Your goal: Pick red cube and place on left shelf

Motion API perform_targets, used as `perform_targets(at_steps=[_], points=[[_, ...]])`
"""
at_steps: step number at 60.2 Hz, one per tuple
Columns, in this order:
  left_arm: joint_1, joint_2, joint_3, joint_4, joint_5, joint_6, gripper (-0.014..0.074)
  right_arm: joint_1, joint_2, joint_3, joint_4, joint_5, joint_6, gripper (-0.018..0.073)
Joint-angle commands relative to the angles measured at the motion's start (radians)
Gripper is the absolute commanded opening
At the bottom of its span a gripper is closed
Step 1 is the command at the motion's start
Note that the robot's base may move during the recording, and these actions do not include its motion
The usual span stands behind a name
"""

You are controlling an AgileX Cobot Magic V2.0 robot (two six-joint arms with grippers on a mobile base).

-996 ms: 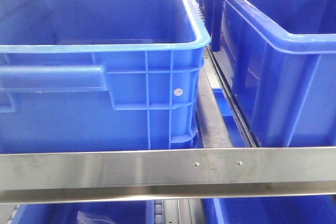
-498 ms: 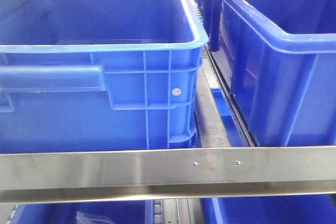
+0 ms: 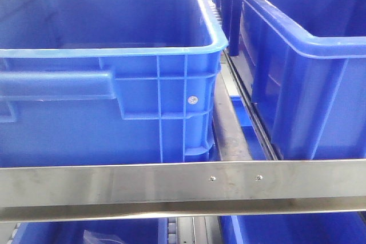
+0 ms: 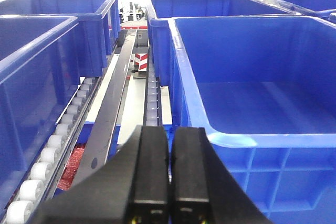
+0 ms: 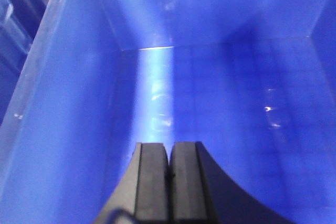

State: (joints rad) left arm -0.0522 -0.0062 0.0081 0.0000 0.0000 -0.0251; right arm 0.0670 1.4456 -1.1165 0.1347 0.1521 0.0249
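Note:
No red cube shows in any view. My left gripper point(image 4: 169, 132) is shut and empty, held above the gap between two blue bins, next to the near left corner of a large blue bin point(image 4: 231, 140). My right gripper point(image 5: 169, 148) is shut and empty, pointing down into a blue bin point(image 5: 79, 103) whose floor point(image 5: 231, 103) looks bare. Only a dark bit of a gripper shows at the top right edge of the front view, which has two blue bins point(image 3: 160, 50) point(image 3: 320, 50) on the shelf.
A steel shelf rail point(image 3: 183, 184) crosses the front view below the bins. A roller track point(image 4: 47, 150) and a dark metal divider point(image 4: 113, 114) run between bins in the left wrist view. Red bubble wrap point(image 4: 71, 163) lies below the rollers. More blue bins point(image 4: 63, 3) stand behind.
The front view has shifted very slightly; the bins sit a touch further left than a second ago. Nothing else has visibly changed.

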Motion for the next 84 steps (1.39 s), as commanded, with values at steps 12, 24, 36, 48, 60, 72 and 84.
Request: perform_targets(at_steps=[12,24,36,48,60,72,84], points=[[0.0,-0.015,0.025,0.0,-0.083,0.0,0.0102,-0.007,-0.054,-0.037,-0.013,-0.071,-0.005,0.0049],[0.0,-0.015,0.025,0.0,-0.083,0.0,0.0102,-0.007,-0.165,0.022,-0.059,-0.059,-0.005,0.0049],[0.0,-0.015,0.025,0.0,-0.083,0.0,0.0102,-0.01,-0.309,0.149,-0.082,-0.069,-0.005,0.0049],[0.0,-0.015,0.025,0.0,-0.083,0.0,0.0102,-0.01,-0.478,0.305,-0.109,-0.068,-0.005,0.0049],[0.0,-0.015,0.025,0.0,-0.083,0.0,0.0102,-0.01,-0.659,0.507,-0.11,-0.124,-0.005,0.0049],[0.0,-0.015,0.025,0.0,-0.083,0.0,0.0102,-0.031,-0.883,0.71,-0.11,-0.174,-0.005,0.0049],[0.0,-0.015,0.025,0.0,-0.083,0.0,0.0102,-0.081,-1.078,0.88,-0.11,-0.204,-0.005,0.0049]])
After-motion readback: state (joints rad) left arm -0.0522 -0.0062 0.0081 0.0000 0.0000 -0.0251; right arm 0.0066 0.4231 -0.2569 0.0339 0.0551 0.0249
